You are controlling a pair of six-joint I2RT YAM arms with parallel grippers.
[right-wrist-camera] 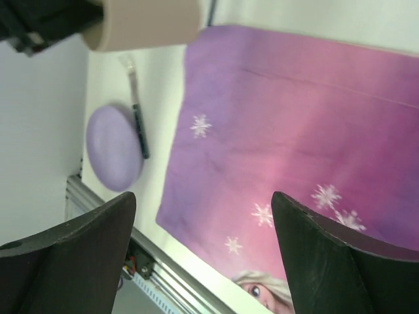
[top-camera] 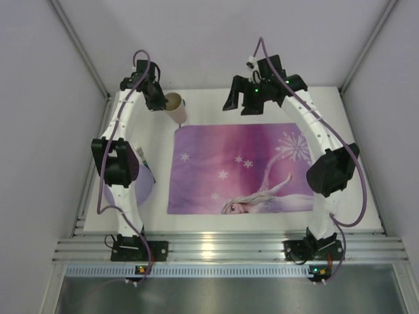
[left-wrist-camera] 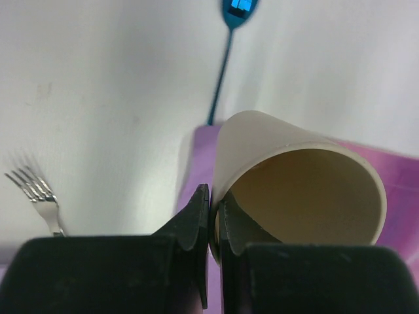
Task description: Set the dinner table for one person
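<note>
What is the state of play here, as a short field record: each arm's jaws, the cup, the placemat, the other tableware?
left jaws: shut on the rim of the paper cup
cup: tilted, at the placemat's far left corner
right jaws: open, holding nothing
placemat: flat on the dinner table
plate: purple, left of the placemat, nothing on it
fork: lying on the table
blue utensil: lying beyond the cup

soft, even brightness from overhead, with only faint shadows. glare streaks on the aluminium rail (top-camera: 211, 251) at lower centre of the top view. blurred close up: cup (left-wrist-camera: 275, 140) rim, left gripper (left-wrist-camera: 213, 203).
</note>
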